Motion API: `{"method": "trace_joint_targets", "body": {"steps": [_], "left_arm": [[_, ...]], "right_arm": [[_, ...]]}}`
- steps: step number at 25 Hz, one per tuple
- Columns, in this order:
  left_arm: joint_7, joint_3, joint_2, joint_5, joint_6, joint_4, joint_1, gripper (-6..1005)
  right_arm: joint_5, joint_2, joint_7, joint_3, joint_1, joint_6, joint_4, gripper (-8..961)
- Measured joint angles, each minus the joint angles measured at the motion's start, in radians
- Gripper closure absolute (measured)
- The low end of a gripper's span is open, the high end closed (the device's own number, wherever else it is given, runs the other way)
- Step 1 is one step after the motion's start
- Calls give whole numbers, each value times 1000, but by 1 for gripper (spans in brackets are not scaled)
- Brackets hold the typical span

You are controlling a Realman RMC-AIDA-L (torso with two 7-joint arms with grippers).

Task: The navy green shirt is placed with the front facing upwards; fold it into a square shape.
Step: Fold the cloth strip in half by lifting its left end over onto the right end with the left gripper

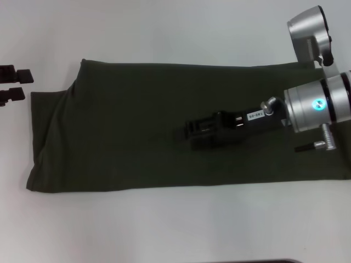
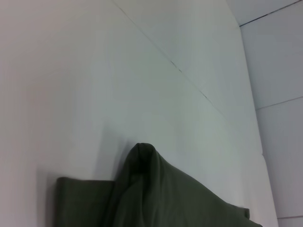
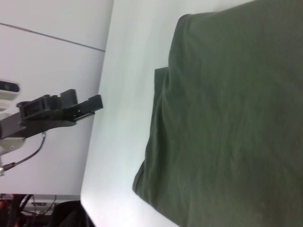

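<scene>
Navy green shirt (image 1: 137, 131) lies flat on the white counter (image 1: 164, 230), folded into a long band running across the head view, plain green side up, no lettering showing. Its left end forms a stepped edge where one layer sits a little back from the other, with a soft diagonal crease near that corner. The right end runs out of the head view.

Right pincer (image 1: 189, 134) is extended over the middle of the shirt, its black fingers pointing toward the robot's left, low over the cloth. Whether they touch the fabric cannot be told. The jaws stand wide apart and grip nothing visible.

Left pincer (image 1: 19, 83) sits at the far left edge of the head view, over bare counter just beside the shirt's left end and clear of it. Its two fingers stand apart with nothing between them. The right wrist view shows the same pincer (image 3: 87, 106) held above the counter, empty.

Left wrist view shows only a raised fold of the shirt (image 2: 151, 189) on the counter.
</scene>
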Motion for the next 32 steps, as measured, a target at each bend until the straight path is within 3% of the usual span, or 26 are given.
{"method": "trace_joint_targets", "body": {"steps": [8,16,29,32], "left_arm": [[0,1,-2,-19,0,0,0,417],[0,1,-6,-23,-4,-2,2,418],[0,0,-11,-23,-4,-2,3,418],[1,0,-12,-23,-4,-2,5,418]], "right_arm": [[1,14,-8,-48,17,115,47,102],[1,10,0,-70,13,152,46,103],[6,-13,58,-50,-14,99,-75,102],[40,-8,50,-47,-11,64,-77,102]]}}
